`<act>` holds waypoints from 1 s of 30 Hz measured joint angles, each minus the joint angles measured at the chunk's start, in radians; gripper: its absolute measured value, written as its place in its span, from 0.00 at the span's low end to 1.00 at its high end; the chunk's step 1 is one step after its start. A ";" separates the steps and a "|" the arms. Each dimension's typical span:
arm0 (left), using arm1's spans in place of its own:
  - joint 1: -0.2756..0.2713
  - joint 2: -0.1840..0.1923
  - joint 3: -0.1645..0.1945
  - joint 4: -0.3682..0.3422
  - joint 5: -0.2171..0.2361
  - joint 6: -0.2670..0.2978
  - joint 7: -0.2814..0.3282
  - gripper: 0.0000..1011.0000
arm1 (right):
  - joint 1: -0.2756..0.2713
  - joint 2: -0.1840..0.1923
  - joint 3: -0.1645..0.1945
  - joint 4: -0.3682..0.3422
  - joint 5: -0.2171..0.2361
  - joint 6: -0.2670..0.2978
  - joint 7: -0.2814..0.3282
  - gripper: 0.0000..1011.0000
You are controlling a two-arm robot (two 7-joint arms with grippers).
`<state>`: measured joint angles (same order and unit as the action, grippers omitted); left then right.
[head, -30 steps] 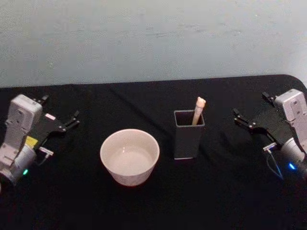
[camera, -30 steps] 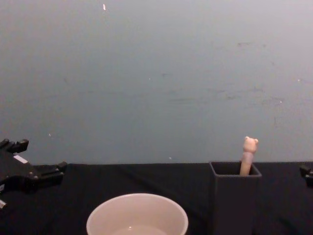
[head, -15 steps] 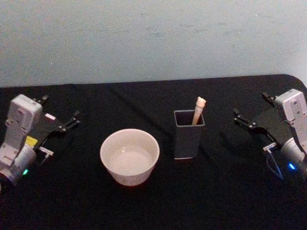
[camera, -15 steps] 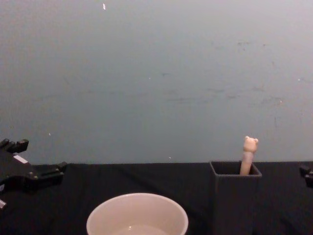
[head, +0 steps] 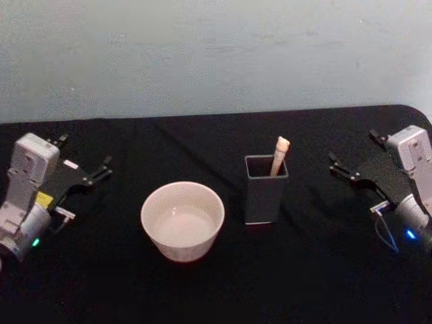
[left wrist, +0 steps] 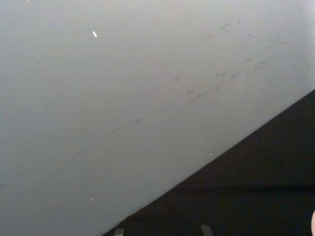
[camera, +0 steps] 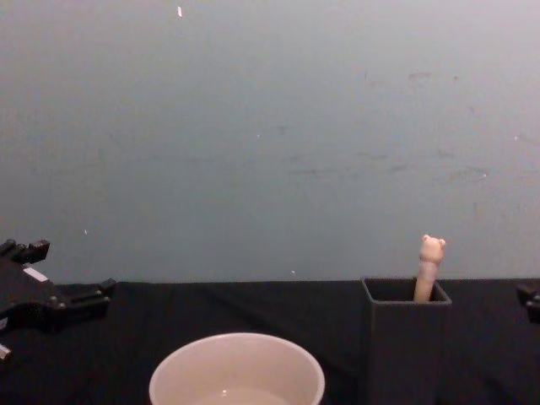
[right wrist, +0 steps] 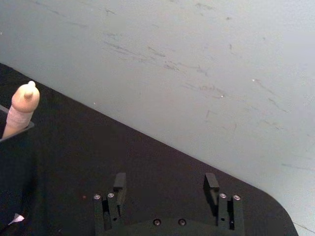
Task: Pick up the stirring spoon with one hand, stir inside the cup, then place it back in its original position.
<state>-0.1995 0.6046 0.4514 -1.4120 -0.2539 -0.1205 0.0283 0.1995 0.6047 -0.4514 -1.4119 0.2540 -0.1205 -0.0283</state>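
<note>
Currently: stirring spoon (head: 280, 154) handle-up in the dark square holder (head: 265, 196), leaning toward 1 o'clock against the far corner. Bear head and a short length of beige handle exposed above the rim; neck and bowl hidden inside.

Handling, as a guess: light, stiff, smooth and thin, so likely to roll or swivel between pads. Best hold on the beige handle just under the bear head, the only reachable part. Needs a near-vertical lift until the bowl clears the rim. Tall, narrow holder looks tippy if the spoon drags on a wall.

Cup (head: 181, 246) at 9 o'clock of the holder, close but apart, with a wide mouth and plenty of margin for stirring. Contents: cannot tell.

Right gripper (head: 335, 167) at 3 o'clock of the holder, well apart, above the table (head: 324, 270), fingers spread and holding nothing; gap plain from its own wrist camera. Closer arm for the pick. Left gripper (head: 106, 168) at 9 o'clock of the cup, well apart, fingers likewise spread and empty.

Room: bare black top between holder and right gripper, and across the 6 o'clock side. Back edge at 12 o'clock against the wall (head: 216, 54); rounded table corner at about 1 o'clock of the right gripper, so little slack there.
</note>
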 joint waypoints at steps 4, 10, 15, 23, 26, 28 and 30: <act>0.000 0.000 0.000 0.000 0.000 0.000 0.000 0.99 | 0.000 0.000 0.000 0.000 0.000 0.000 0.000 0.99; 0.000 0.000 0.000 0.000 0.000 0.000 0.000 0.99 | -0.010 -0.001 0.012 -0.010 0.005 0.000 0.013 0.99; 0.000 0.000 0.000 0.000 0.000 0.000 0.000 0.99 | -0.039 0.007 0.041 -0.054 0.049 0.006 0.062 0.99; 0.000 0.000 0.000 0.000 0.000 0.000 0.000 0.99 | -0.103 0.023 0.092 -0.157 0.170 0.039 0.169 0.99; 0.000 0.000 0.000 0.000 0.000 0.000 0.000 0.99 | -0.118 0.024 0.100 -0.180 0.199 0.049 0.199 0.99; 0.000 0.000 0.000 0.000 0.000 0.000 0.000 0.99 | -0.131 0.022 0.105 -0.201 0.227 0.060 0.229 0.99; 0.000 0.000 0.000 0.000 0.000 0.000 0.000 0.99 | -0.136 0.017 0.107 -0.212 0.243 0.066 0.247 0.99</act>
<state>-0.1995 0.6047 0.4514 -1.4120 -0.2539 -0.1205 0.0283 0.0640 0.6220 -0.3442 -1.6239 0.4966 -0.0546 0.2185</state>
